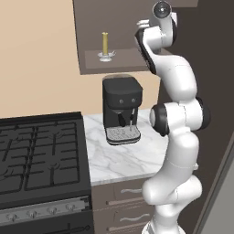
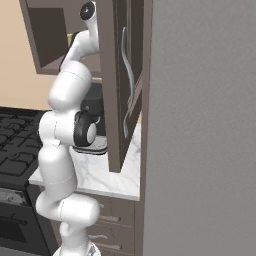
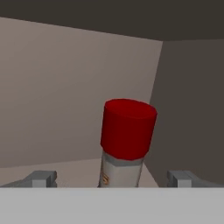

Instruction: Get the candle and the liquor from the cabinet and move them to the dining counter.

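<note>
The liquor (image 3: 128,129) shows close up in the hand view, a grey bottle neck under a red cap, standing inside the cabinet (image 1: 91,64). My gripper (image 3: 113,179) is open. Its fingertips (image 3: 43,178) stand wide on either side of the bottle's neck and do not touch it. The candle (image 1: 105,45), a pale-yellow stick in a small silvery holder, stands upright on the cabinet shelf, to the left of my raised hand. The cabinet's dark door (image 2: 120,85) with its long silver handle is swung open. The dining counter is out of view.
A black coffee machine (image 1: 121,107) stands on the small marble counter (image 1: 128,157) below the cabinet. A black stove (image 1: 41,155) is to its left and brown drawers (image 1: 123,194) are underneath. A tall grey panel (image 2: 200,125) closes off the right side.
</note>
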Controlling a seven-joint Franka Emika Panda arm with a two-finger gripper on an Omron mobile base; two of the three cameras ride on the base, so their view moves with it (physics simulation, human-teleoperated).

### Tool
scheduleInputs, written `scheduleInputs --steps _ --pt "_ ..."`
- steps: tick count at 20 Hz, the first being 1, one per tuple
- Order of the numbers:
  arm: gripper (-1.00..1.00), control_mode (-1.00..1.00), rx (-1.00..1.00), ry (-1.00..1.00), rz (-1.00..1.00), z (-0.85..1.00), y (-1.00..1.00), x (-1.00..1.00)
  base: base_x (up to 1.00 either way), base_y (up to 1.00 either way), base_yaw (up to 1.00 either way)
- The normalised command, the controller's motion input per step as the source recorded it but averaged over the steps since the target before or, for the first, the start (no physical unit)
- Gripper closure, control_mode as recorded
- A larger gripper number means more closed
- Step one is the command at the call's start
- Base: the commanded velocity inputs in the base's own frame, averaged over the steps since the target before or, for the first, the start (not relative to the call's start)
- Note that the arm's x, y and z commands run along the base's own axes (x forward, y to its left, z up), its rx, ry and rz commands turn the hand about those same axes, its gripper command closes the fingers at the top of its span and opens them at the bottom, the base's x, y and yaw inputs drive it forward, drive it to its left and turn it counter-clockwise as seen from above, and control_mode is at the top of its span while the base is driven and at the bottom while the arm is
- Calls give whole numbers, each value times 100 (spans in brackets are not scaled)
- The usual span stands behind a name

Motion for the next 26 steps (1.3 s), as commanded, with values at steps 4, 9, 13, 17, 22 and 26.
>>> scheduleInputs --steps 4,9,13,17,22,26 --pt "-100 -100 2 0 2 -2 -1 17 0 0 0" --pt "-100 -100 4 0 2 -1 -2 7 0 0 0" --pt "100 -100 2 0 1 -11 -1 0 0 0 0" --pt "100 -100 0 2 0 -6 0 3 0 0 0" --pt "100 -100 0 2 0 -2 0 0 0 0 0" --pt "100 -100 0 -2 0 -2 0 -15 0 0 0"
